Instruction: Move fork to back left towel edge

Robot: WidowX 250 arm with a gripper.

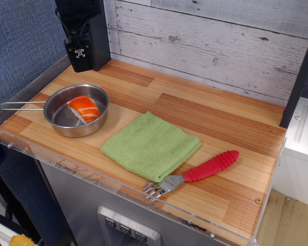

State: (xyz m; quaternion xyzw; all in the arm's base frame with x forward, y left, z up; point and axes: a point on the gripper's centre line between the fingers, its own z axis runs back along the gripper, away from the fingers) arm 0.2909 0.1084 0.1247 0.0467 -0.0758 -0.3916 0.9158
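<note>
task not yet begun: fork [197, 176] lies untouched on the worktop [220, 118] right of the towel [151, 145]; gripper [79, 51] far off, its opening unclear, must reach it first.

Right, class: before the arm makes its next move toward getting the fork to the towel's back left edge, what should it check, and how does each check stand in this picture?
1. Fork in plain view and unobstructed: ok. It lies on the wooden counter, just off the towel's front right side.
2. Handle free to grasp: ok. The red handle points right and back, tines toward the front edge.
3. Back left edge of the towel bare: ok. Nothing lies on the cloth.
4. Steel pan clear of that edge: ok. It sits to the left, apart from the towel, holding an orange item.
5. Tool open: cannot tell. It hangs high at the back left; its fingers are not distinguishable.
</note>
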